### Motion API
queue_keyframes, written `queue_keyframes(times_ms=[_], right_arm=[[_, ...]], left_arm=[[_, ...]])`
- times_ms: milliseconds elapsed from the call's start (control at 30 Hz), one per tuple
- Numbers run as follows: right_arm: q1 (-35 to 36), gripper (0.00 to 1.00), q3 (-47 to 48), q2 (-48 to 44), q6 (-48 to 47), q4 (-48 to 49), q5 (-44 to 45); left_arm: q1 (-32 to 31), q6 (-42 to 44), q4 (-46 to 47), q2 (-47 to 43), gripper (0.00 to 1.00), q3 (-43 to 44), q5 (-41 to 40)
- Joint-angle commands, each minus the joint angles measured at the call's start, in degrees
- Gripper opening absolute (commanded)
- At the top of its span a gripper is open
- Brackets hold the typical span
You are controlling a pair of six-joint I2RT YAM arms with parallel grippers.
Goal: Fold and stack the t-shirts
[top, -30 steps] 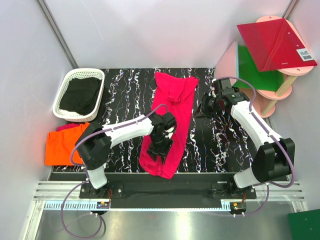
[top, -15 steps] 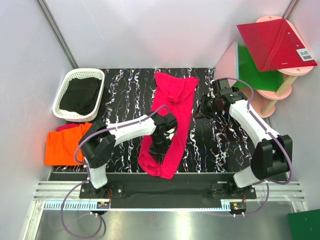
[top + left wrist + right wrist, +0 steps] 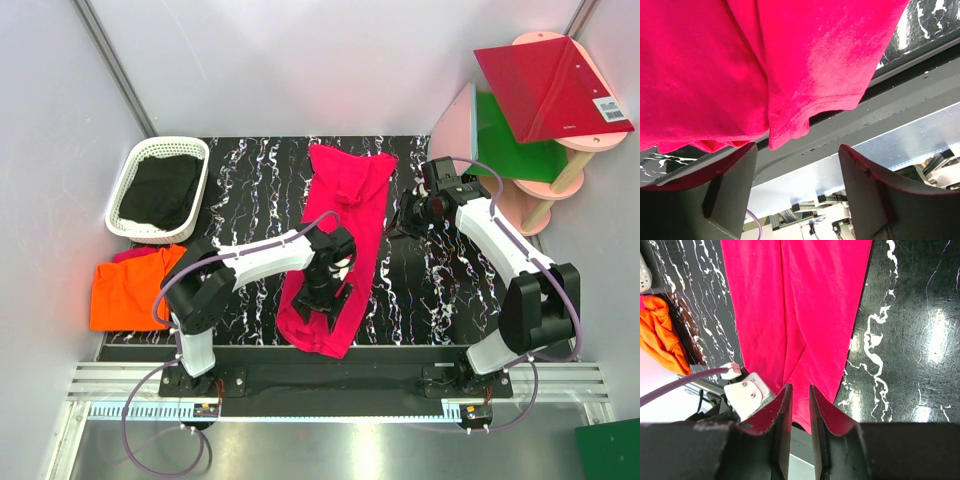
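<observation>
noting the hot pink t-shirt [image 3: 340,215] first: it lies on the black marbled table [image 3: 250,190], folded lengthwise into a long strip that runs from the far middle down to the near edge. its far end is rumpled, with folds bunched around the neck. the near hem reaches the table's front edge (the left wrist view shows a stitched corner lying over the grey border there).

left gripper [image 3: 797,146] hovers over the near end of the pink shirt. its jaws are spread wide and nothing sits between them; the hem lies just beyond the fingertips, not pinched.

right gripper [image 3: 800,387] sits off the shirt's right side near the far end, above bare table and pointed across the strip. its jaws are nearly together with a narrow slit between them, and no cloth is in that slit.

the bright orange t-shirt [image 3: 125,290] lies folded at the table's left edge, well apart from the pink one and just on the near side of a white basket [image 3: 150,236]. the basket holds black cloth [image 3: 163,190].

at far right, a pink stand [image 3: 560,175] carries a red panel [image 3: 550,85] on top and a green panel [image 3: 510,145] below it.
</observation>
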Motion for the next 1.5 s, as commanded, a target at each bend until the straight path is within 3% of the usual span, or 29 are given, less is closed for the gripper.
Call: queue_keyframes(times_ms=[0, 33, 100, 167, 200, 300, 633, 733, 767, 900, 1267, 1400, 1433, 1467], right_arm=[[0.6, 0.28, 1.4, 0.3, -1.1, 1.3, -1.6], [0.7, 0.27, 1.4, 0.4, -1.0, 1.3, -1.6], [0.6, 0.27, 1.4, 0.4, -1.0, 1.3, -1.6], [0.8, 0.27, 1.3, 0.3, -1.0, 1.3, -1.6], [0.8, 0.28, 1.3, 0.3, -1.1, 1.3, -1.5], [0.8, 0.27, 1.1, -0.1, -1.0, 1.3, -1.4], [0.9, 0.28, 1.1, 0.7, -0.9, 1.3, -1.8], [1.3, 0.28, 1.1, 1.0, -0.9, 1.4, -1.9], [1.4, 0.28, 1.0, 1.0, -0.9, 1.4, -1.9], [1.5, 0.28, 0.6, 0.7, -1.0, 1.5, -2.0], [1.5, 0.28, -0.5, -0.6, -1.1, 1.4, -2.3], [1.5, 0.29, -0.6, -0.6, -1.3, 1.4, -2.5], [1.5, 0.28, -0.5, -0.4, -1.4, 1.4, -2.5], [1.5, 0.28, -0.4, -0.4, -1.4, 1.3, -2.6]], left_arm=[[0.1, 0.3, 0.0, -1.2, 0.66, 0.7, -0.4], [0.1, 0.5, 0.1, -0.7, 0.63, 0.6, -0.4], [0.1, 0.8, 0.7, 0.6, 0.49, 0.6, -0.1], [0.1, 1.0, 1.1, 1.4, 0.33, 0.6, 0.3], [0.1, 1.2, 1.1, 1.4, 0.18, 0.8, 0.4], [0.1, 1.1, 0.9, 0.5, 0.00, 0.5, -0.4], [0.5, -0.6, -2.0, -6.8, 0.01, -2.5, -2.4], [0.5, -0.8, -2.7, -7.1, 0.35, -2.9, -2.9], [0.5, -0.9, -2.6, -7.0, 0.59, -3.0, -3.4], [0.5, -0.4, -1.2, -4.7, 0.71, -3.5, -3.2], [0.5, 0.0, 1.9, 1.2, 0.57, -0.6, -2.0], [0.5, -0.1, 1.9, 1.4, 0.32, -0.2, -1.6], [0.5, -0.1, 1.9, 0.9, 0.16, -0.4, -1.6], [0.5, -0.4, 1.7, 0.6, 0.08, -0.6, -1.7]])
